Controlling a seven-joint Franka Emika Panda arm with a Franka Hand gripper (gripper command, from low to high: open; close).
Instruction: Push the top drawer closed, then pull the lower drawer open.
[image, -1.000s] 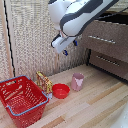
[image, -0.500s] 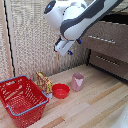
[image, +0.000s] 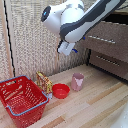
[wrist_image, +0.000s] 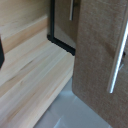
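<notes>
Two dark brown drawers sit at the exterior view's right. The top drawer (image: 106, 36) sticks out further than the lower drawer (image: 109, 62), and each has a slim silver bar handle. My gripper (image: 67, 49) hangs in the air off the exterior view's left of the top drawer, apart from it and above the wooden table; its fingers are too blurred to read. In the wrist view a near brown drawer front (wrist_image: 97, 55) with a silver handle (wrist_image: 117, 61) fills one side. A further front (wrist_image: 64, 20) lies behind it. No fingertips show clearly there.
On the wooden table (image: 100, 102) stand a red wire basket (image: 22, 100), a yellow-orange box (image: 44, 82), a red bowl (image: 61, 91) and a pink cup (image: 77, 81). A pale panelled wall (image: 30, 40) runs behind them.
The arm has shifted slightly toward the drawers. The drawers and the table objects have not moved.
</notes>
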